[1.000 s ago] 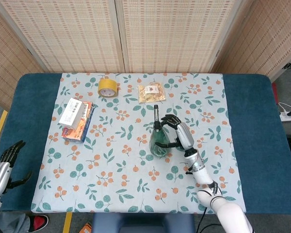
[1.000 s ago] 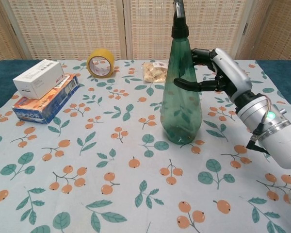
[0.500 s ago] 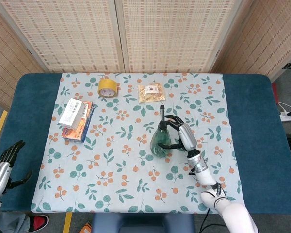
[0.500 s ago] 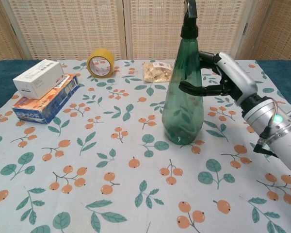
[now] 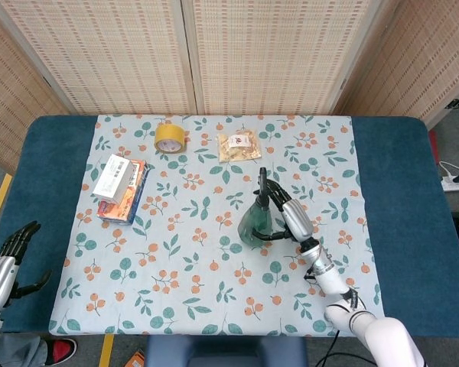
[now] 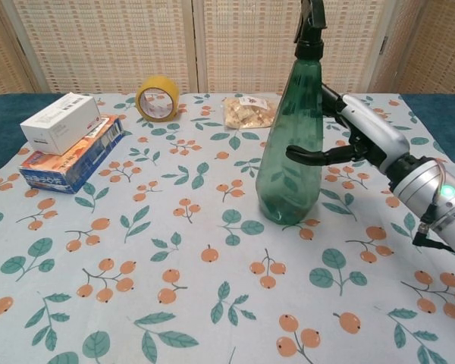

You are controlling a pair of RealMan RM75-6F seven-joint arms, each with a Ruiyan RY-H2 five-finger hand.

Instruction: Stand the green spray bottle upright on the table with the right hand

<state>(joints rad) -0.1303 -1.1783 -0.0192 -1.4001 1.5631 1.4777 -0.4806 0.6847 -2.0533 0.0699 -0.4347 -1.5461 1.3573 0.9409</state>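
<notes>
The green spray bottle (image 6: 288, 167) stands with its base on the flowered cloth, its neck and black sprayer (image 6: 312, 23) leaning a little to the right. My right hand (image 6: 364, 136) grips its middle from the right, with the thumb across the front and the other fingers behind. The head view shows the same bottle (image 5: 254, 220) at the table's centre right with my right hand (image 5: 294, 218) around it. My left hand (image 5: 8, 256) hangs off the table's near left edge, fingers apart and holding nothing.
A yellow tape roll (image 6: 157, 98) and a snack bag (image 6: 247, 111) lie at the back. A white box stacked on a blue box (image 6: 64, 140) sits at the left. The flowered cloth (image 5: 214, 306) covers a blue table.
The bottle has shifted right with my right hand and its top now leans rightward. The hand has drawn back along the bottle's right side. My left hand has not moved.
</notes>
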